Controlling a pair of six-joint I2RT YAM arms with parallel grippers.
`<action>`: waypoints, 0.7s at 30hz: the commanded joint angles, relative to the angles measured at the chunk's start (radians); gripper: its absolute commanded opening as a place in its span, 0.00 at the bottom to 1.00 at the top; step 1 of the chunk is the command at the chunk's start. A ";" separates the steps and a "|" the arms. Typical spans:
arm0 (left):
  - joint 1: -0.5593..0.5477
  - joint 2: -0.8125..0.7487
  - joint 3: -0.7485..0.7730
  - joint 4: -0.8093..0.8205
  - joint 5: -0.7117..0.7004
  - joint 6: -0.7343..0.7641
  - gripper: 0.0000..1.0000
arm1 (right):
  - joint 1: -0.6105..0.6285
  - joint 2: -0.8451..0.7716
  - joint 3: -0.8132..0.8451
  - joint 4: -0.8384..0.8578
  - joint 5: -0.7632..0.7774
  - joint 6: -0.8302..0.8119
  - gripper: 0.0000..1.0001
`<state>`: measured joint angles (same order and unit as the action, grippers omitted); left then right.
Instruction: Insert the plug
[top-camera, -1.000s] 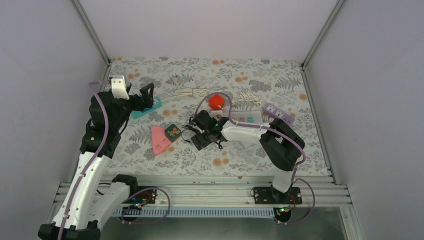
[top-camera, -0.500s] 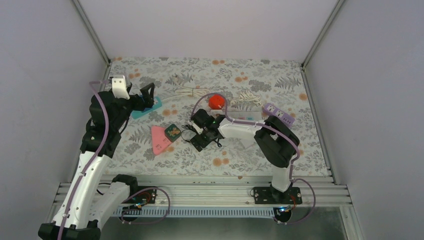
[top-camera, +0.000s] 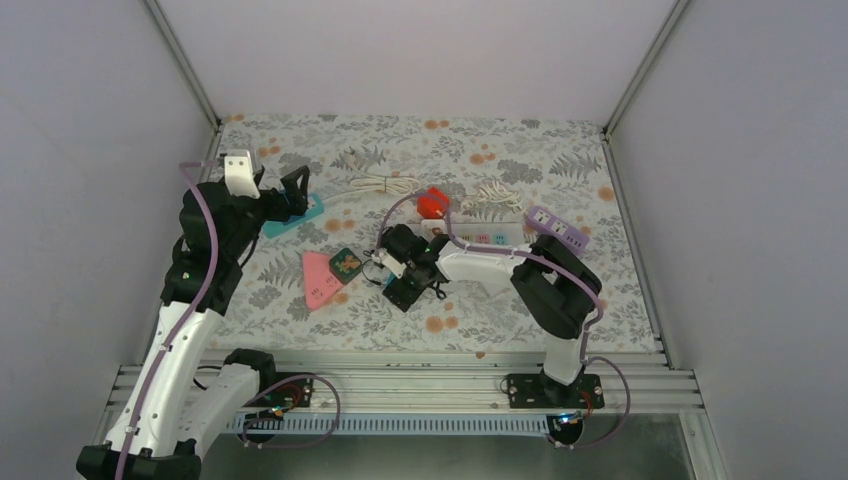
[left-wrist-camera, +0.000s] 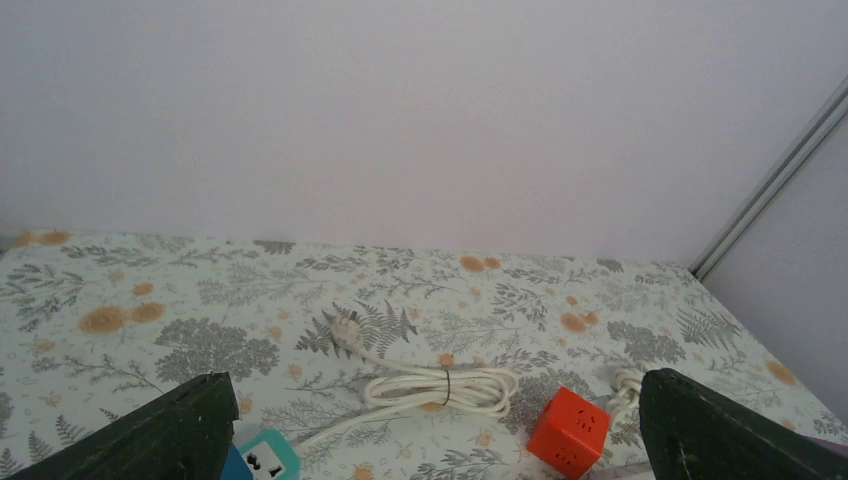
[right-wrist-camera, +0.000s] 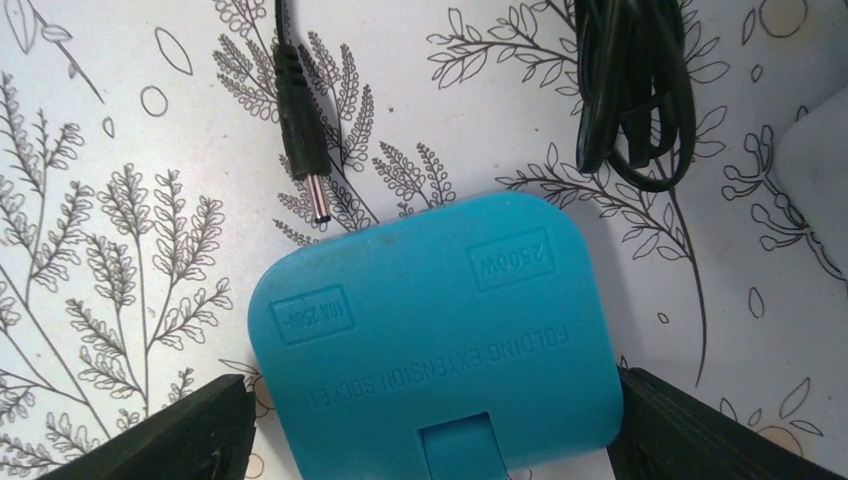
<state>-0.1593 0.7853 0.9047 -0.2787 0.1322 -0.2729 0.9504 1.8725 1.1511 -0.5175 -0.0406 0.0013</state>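
In the right wrist view a teal folding extension socket (right-wrist-camera: 430, 330) lies text side up on the floral mat. My right gripper (right-wrist-camera: 430, 420) is open, one finger on each side of it; the right finger (right-wrist-camera: 700, 430) touches its edge. A black barrel plug (right-wrist-camera: 300, 140) and a bundled black cable (right-wrist-camera: 630, 90) lie just beyond. In the top view the right gripper (top-camera: 398, 275) reaches left at mid-table. My left gripper (top-camera: 290, 195) is open and raised above a teal power strip (top-camera: 300, 213). A white plug (left-wrist-camera: 345, 330) on a coiled white cord (left-wrist-camera: 440, 385) lies ahead of it.
An orange cube socket (top-camera: 432, 203) sits behind the right arm. A white power strip (top-camera: 480, 236) and a purple one (top-camera: 556, 228) lie to the right. A pink triangle (top-camera: 318, 278) and a dark green patterned piece (top-camera: 347, 262) lie at centre left. Walls enclose the mat.
My right gripper has moved a little toward the near edge. The left arm has not moved.
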 joint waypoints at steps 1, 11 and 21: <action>0.003 -0.001 0.006 -0.001 0.009 0.005 1.00 | 0.011 0.028 0.003 -0.050 0.058 -0.037 0.87; 0.002 0.016 0.069 -0.052 0.036 0.049 1.00 | 0.011 0.046 0.034 -0.042 0.113 -0.060 0.68; 0.003 0.079 0.126 -0.071 0.175 0.027 1.00 | 0.012 -0.192 -0.068 0.186 0.159 -0.032 0.61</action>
<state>-0.1593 0.8364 0.9894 -0.3347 0.2165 -0.2462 0.9558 1.8244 1.1282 -0.4786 0.0616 -0.0433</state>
